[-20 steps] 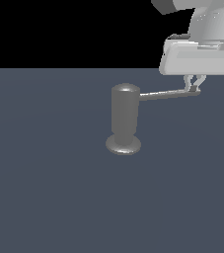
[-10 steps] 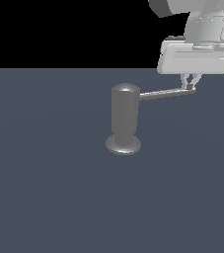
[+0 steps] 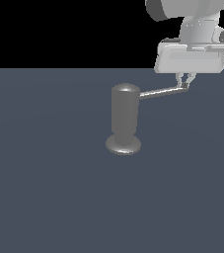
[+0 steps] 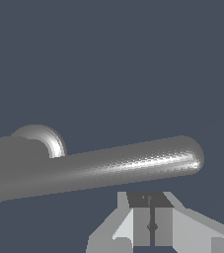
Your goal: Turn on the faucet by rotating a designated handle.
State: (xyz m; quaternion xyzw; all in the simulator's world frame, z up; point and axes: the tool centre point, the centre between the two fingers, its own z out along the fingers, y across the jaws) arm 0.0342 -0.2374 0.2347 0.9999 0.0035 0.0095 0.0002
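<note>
While the wrist view shows the end effector closed beside the handle, only the exterior shows the faucet upright

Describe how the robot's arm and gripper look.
The arm is glossy white with a dark grey joint section and a small side knob. It ends in a wide, rounded-rectangular pale grey hand block. The gripper has two short, thin, light grey fingers; the wrist view shows dark inner pads.

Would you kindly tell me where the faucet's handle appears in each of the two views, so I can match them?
Exterior view: the handle runs from the faucet toward the exterior view's right, its tip at the gripper.
Wrist view: the handle spans the picture as a thick rod.
Shared landmark: the handle's rounded tip.
</note>
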